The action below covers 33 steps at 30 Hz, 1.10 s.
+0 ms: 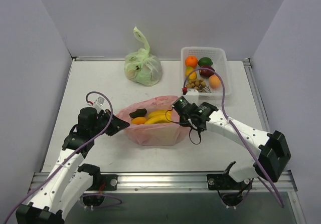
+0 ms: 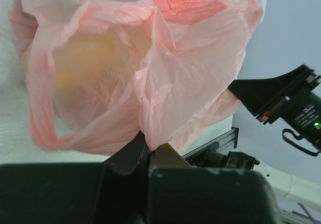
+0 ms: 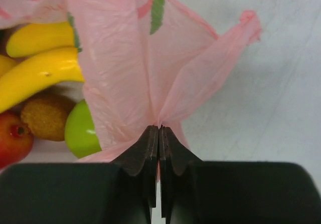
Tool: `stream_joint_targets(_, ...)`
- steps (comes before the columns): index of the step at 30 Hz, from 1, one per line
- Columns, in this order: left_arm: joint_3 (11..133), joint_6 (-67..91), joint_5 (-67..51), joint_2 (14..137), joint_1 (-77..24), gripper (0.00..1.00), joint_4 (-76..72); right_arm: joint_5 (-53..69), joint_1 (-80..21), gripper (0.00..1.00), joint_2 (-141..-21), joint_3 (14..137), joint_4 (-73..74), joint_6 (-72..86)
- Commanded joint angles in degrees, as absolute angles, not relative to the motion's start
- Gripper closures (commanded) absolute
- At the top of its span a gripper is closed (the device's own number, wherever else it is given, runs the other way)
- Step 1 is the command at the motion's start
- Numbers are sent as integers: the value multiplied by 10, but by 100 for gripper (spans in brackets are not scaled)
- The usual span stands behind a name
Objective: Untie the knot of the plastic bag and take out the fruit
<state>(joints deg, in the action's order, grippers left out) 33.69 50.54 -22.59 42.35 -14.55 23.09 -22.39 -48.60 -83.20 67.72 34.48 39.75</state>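
Top external view is showing me the plastic bag (image 1: 153,134) lying wide open between my two grippers. The knot is looking undone, and I am not seeing it anywhere. I am pinching one edge of the bag tight with the left gripper (image 2: 149,148). The right gripper (image 3: 159,130) is squeezing shut on the other edge. The fruit (image 3: 37,71) is sitting inside, just left of the right gripper. Taking it out is the part left to do.

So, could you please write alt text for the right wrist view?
The right gripper pinches a fold of the pink plastic bag, jaws shut. Left of it lie yellow bananas, a green apple and a red apple.
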Motion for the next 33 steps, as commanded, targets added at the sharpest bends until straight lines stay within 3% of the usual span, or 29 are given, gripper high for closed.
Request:
stream_joint_targets(1, 314, 552, -199, 399, -146, 100, 212, -167, -453, 100, -722, 569, 260, 471)
stream_joint_targets(5, 269, 600, -209, 379, -147, 100, 145, -19, -389, 100, -609, 363, 5, 525)
stream_joint_targets(6, 259, 609, -213, 374, -147, 100, 132, 13, -377, 100, -595, 287, -130, 543)
stream_joint_targets(8, 235, 630, -221, 366, -147, 100, 93, 66, -352, 100, -586, 248, -215, 549)
stream_joint_targets(11, 202, 656, -221, 356, -148, 100, 40, 138, -349, 100, -634, 235, -319, 539)
stream_joint_targets(14, 151, 715, -224, 346, -142, 100, -68, 205, -349, 100, -713, 217, -522, 585)
stream_joint_targets(18, 99, 811, -217, 343, -127, 100, -190, 230, -345, 100, -801, 194, -692, 656)
stream_joint_targets(22, 125, 779, -207, 356, -120, 100, -190, 227, -331, 100, -796, 177, -667, 636)
stream_joint_targets(27, 186, 723, -192, 395, -118, 100, -170, 198, -309, 100, -716, 211, -435, 529)
stream_joint_targets(33, 192, 716, -165, 396, -113, 100, -141, 160, -226, 98, -650, 179, -270, 526)
